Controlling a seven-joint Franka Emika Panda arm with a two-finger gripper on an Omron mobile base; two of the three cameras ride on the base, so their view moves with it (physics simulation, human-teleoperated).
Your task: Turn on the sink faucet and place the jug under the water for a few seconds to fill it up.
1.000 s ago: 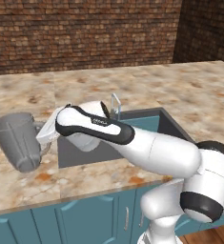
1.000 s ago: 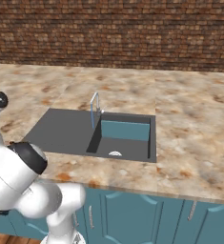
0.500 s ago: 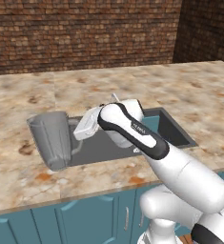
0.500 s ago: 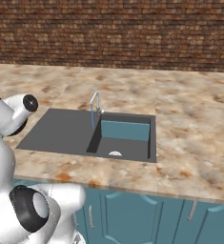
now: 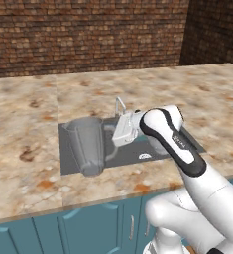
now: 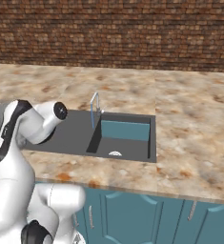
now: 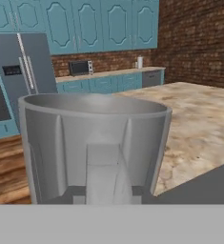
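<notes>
The jug [image 5: 88,145] is a translucent grey pitcher, upright, wider at the rim than at the base. In the left base view it stands over the flat dark left section of the sink [image 5: 71,158], at about 9 o'clock from the basin; whether its base touches that surface cannot be told. Its looped handle faces 3 o'clock, toward the gripper [image 5: 119,134].

The gripper meets the jug at the handle side. Its jaws are pressed nearly together, pinching the jug's handle. In the hand view the jug [image 7: 92,145] stands directly ahead, rim up, with its handle at 6 o'clock between the tips.

The sink faucet [image 5: 120,105] is a thin metal tap standing at 12 o'clock from the gripper, just behind the white hand, apart from the jug. In the right base view the faucet [image 6: 94,106] rises at the basin's left edge, and the sink [image 6: 127,131] shows teal inner walls.

A speckled stone counter [image 5: 29,129] surrounds the sink, backed by a brick wall [image 5: 83,34].
</notes>
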